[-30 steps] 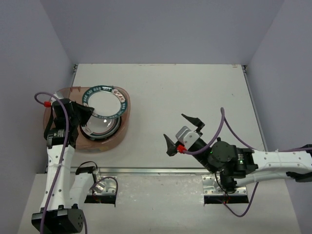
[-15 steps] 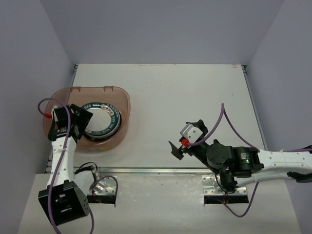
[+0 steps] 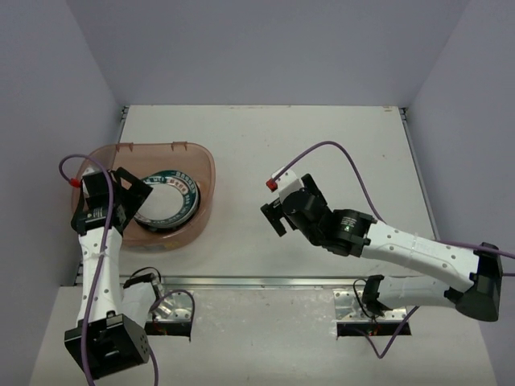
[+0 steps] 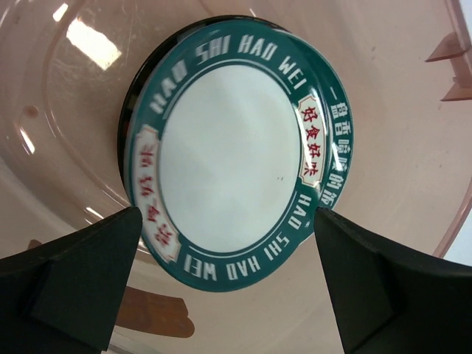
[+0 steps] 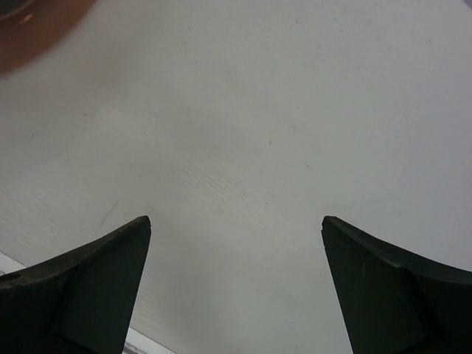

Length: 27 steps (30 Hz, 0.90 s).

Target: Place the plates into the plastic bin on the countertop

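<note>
A white plate with a teal lettered rim (image 3: 166,198) (image 4: 236,151) lies flat on top of a stack of plates inside the pinkish plastic bin (image 3: 205,165) (image 4: 413,147) at the left of the countertop (image 3: 322,137). A dark rim of a lower plate shows under it. My left gripper (image 3: 131,199) (image 4: 227,215) hangs open over the bin's near-left side, its fingers astride the plate's edge without touching it. Over bare countertop (image 5: 243,110) right of the bin, my right gripper (image 3: 276,207) (image 5: 236,220) is open and holds nothing.
Pale lavender walls close in the countertop on three sides. A metal strip (image 3: 265,282) runs along the front edge, with both arm bases in front of it. A brown blur of the bin's corner (image 5: 29,22) shows at the top left of the right wrist view.
My left gripper opened and let go of the teal-rimmed plate, which now lies flat on the stack in the bin. My right arm lowered and turned its gripper over the countertop.
</note>
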Motion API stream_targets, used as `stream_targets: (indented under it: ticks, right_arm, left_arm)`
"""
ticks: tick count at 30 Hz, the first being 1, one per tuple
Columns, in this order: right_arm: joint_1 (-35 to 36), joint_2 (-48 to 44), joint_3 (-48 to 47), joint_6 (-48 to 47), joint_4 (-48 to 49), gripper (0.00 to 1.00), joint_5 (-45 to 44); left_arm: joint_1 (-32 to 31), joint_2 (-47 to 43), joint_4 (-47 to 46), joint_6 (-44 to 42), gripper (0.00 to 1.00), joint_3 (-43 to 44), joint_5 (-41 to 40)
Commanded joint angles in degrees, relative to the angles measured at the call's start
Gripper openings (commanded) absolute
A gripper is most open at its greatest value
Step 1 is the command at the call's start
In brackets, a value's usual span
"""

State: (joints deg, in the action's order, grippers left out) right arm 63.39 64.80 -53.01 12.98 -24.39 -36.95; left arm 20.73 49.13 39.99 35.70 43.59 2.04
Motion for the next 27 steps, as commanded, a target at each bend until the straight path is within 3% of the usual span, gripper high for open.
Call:
stream_targets:
  ticks: [1,10,12,13,14,16,19,22,27]
  right_arm:
    - [-6.1,0.6,-2.8,6.0,1.9,0.99,10.2]
    - [-8.9,0.8,-7.4,5.5,-3.5,0.99,3.9]
    - [-12.9,0.2,-8.1,5.6,-3.3,0.99,6.5]
    - [-18.2,0.0,-9.0,5.8,-2.6,0.99,12.8]
    - [-18.8,0.2,-9.8,5.9,-2.1,0.99,16.6]
    - [-29.7,2.4,-12.3,7.6,-2.2,0.99,24.8]
    - [-32.8,3.2,-14.0,8.2,-3.8,0.99,25.8]
    - [-33.0,-2.2,-10.3,9.1,-1.7,0.99,25.6]
    - [-33.0,-5.5,-6.8,9.7,-1.2,0.99,27.6]
  left_arm:
    - [0.2,1.5,3.1,-5.7,1.00,3.2,-0.1]
    - [0.2,1.7,4.0,-10.8,1.00,5.7,1.3]
    - [0.1,1.8,3.3,-12.6,1.00,6.9,4.0]
    - [0.0,2.7,2.6,-14.2,1.00,8.3,7.2]
    - [-0.3,2.8,2.6,-14.7,1.00,8.5,7.4]
    - [-2.5,6.1,3.6,-15.1,1.00,13.1,9.0]
    - [-6.1,6.8,5.5,-15.2,1.00,16.4,6.2]
    - [-7.4,6.0,10.2,-14.9,1.00,20.1,-6.7]
    - [-7.3,5.4,10.3,-5.5,1.00,15.4,-19.2]
